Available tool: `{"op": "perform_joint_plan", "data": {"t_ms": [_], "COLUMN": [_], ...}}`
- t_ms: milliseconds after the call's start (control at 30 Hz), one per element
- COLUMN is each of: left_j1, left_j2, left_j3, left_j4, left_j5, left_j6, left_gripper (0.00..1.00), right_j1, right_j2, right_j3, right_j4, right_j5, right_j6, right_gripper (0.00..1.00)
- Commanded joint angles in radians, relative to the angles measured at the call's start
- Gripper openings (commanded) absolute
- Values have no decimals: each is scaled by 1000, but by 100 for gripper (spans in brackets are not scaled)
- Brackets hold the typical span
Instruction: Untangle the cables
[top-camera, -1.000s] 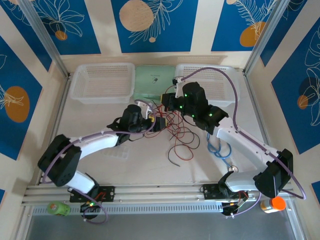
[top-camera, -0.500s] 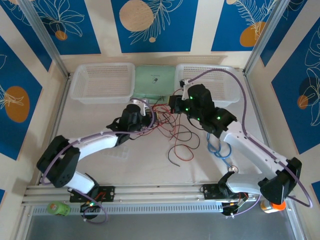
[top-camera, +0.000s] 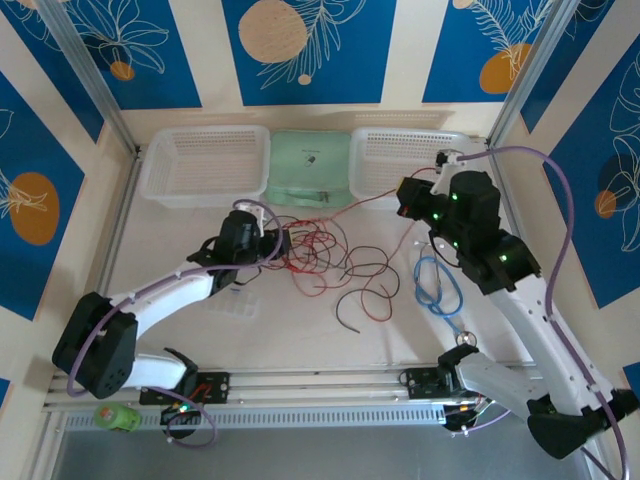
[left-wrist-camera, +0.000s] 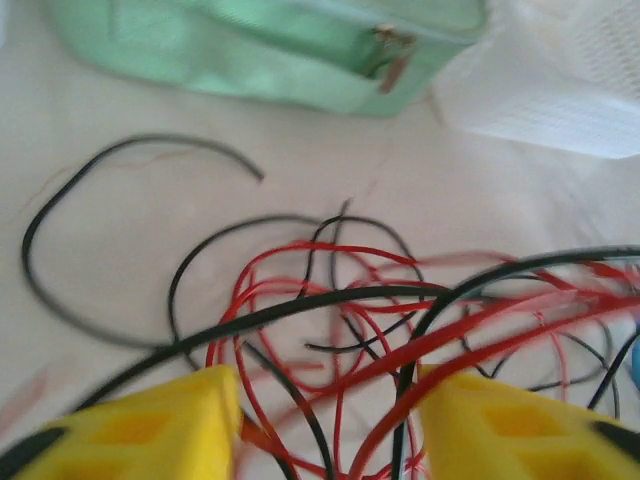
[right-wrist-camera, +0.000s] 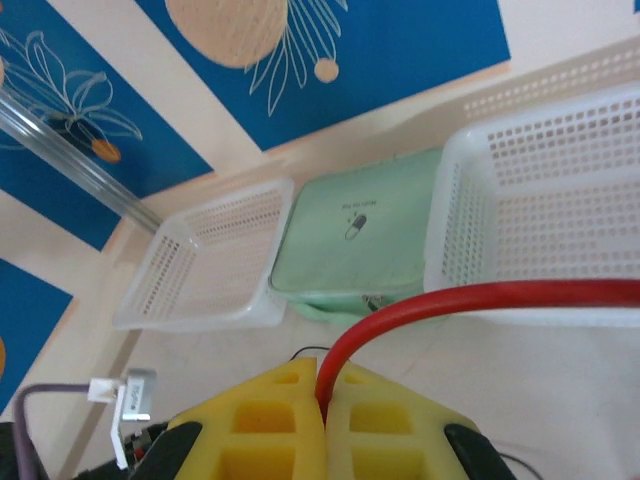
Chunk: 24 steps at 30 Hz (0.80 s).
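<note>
Locate the cables (top-camera: 335, 255), a loose bunch of thin red and black wires, at mid-worktop between the two arms, just in front of the mint-green zip pouch (top-camera: 308, 165). Treat the current step as singling out one strand. Note the right fingers (right-wrist-camera: 325, 405) pressed together on a thin red wire (right-wrist-camera: 470, 297), stretched taut from the bunch toward the right white perforated plastic basket (top-camera: 420, 133). Note the left fingers (top-camera: 280, 243) spread apart low over the left edge of the bunch, with several red and black loops lying in the gap and none visibly pinched. For the next move, judge as likely: closing the left fingers on the body of the bunch to anchor it against the pale worktop (top-camera: 300, 335), then carrying the red wire farther right until free of the crossings. Expect snagging at the dense red loops, so pull slowly and watch for dragging of the whole bunch. Keep clear of the light blue coiled stethoscope (top-camera: 437, 285) beside the right arm. Treat as unresolved: the far end of the pinched wire, lost among overlapping loops; the exact crossings, blurred in the left wrist view; the left fingers, cut off at the lower edge of that view.
</note>
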Motion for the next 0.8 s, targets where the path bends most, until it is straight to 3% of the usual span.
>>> {"op": "perform_joint_plan", "data": {"t_ms": [0,200,367,767], "left_j1": [12,17,20,20], "left_j2": [-18,10,80,233], "left_j3": [-8,-11,7,25], "left_j4": [-77,-100,-132,-158], "left_j5": [-28,-42,-78,-117], "left_j6": [26,31,27,-7], "left_gripper": [58,60,41,39], "right_j1": [-14,-21,-54,-160], "right_j2": [0,18,47,262], "right_j3": [22,35,137,648], "right_j4": [-5,-2,-34,-105], "right_j5": [-37,-66,-98,-215], "right_j6": [22,23,-13,-89], "right_gripper": [0,0,0,0]}}
